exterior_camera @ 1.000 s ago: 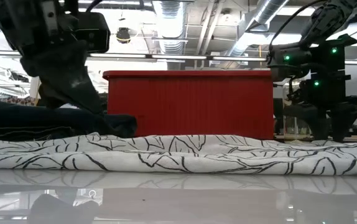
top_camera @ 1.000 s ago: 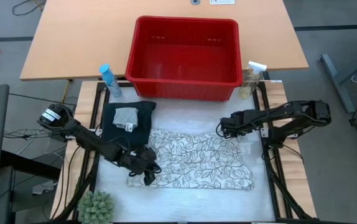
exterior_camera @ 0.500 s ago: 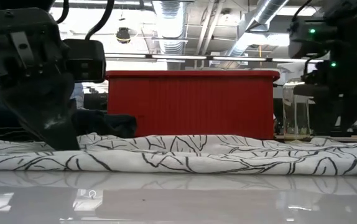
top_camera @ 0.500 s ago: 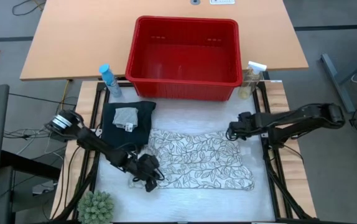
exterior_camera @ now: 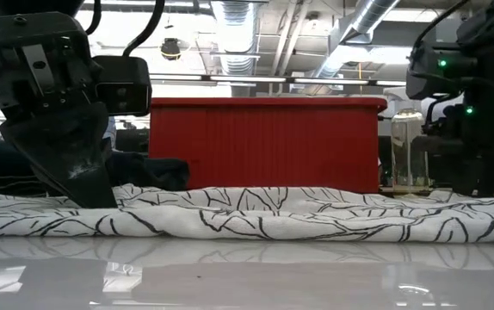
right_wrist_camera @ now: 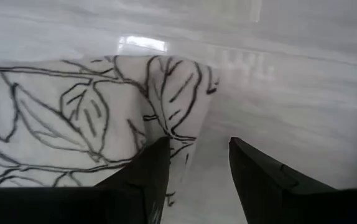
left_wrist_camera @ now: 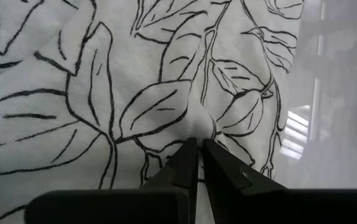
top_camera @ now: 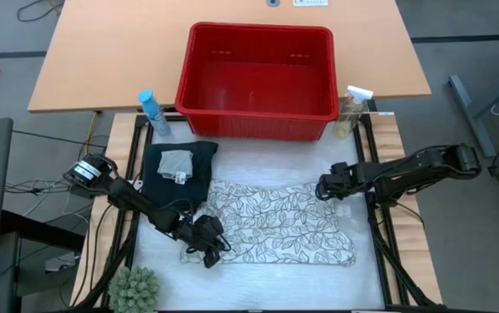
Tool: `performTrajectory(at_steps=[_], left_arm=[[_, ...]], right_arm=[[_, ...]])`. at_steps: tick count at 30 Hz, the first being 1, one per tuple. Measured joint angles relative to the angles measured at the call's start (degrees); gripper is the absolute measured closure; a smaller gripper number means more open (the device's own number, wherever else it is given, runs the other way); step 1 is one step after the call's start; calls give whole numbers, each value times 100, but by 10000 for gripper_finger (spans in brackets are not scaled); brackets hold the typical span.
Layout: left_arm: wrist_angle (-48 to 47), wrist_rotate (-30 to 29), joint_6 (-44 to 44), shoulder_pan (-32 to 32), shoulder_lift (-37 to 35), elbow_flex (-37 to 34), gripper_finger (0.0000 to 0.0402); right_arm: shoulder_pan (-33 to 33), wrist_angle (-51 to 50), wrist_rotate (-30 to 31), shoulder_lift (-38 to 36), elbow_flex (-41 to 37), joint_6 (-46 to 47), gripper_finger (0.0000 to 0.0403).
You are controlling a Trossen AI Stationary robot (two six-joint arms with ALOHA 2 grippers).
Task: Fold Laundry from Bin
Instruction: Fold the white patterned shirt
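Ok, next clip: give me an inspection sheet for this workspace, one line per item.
Surface: white glossy table, bare along its front edge.
Job's things: leaf-print cloth spread flat mid-table; dark trousers folded beside it with a grey cloth on top; red bin behind, looks empty.
Clutter: blue spray bottle and clear spray bottle flanking the bin; green plant at the front corner.
Grippers: left hand shut, pressing down on the leaf-print cloth near its front-left corner; right hand open, straddling its rear-right corner.
Cables: loose leads on the floor at the left.
Surroundings: wooden desk behind; no people seen.
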Motion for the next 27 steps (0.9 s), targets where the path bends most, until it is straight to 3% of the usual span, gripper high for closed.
performTrajectory(at_steps=[4, 7, 14, 21, 27], left_arm=[[-2, 0, -42, 0, 2, 0, 384], [-7, -37, -46, 0, 2, 0, 384], [-15, -85, 73, 0, 4, 0, 384], [-42, -87, 324, 0, 4, -2, 384], [-80, -90, 566, 0, 7, -2, 384]], right_arm=[[-4, 224, -111, 89, -43, -4, 215], [-4, 229, -198, 214, -38, -43, 240], [-8, 219, -414, 319, -32, -170, 380], [-91, -697, -791, 330, 340, -247, 387], [-91, -1351, -624, 341, 815, -260, 388]])
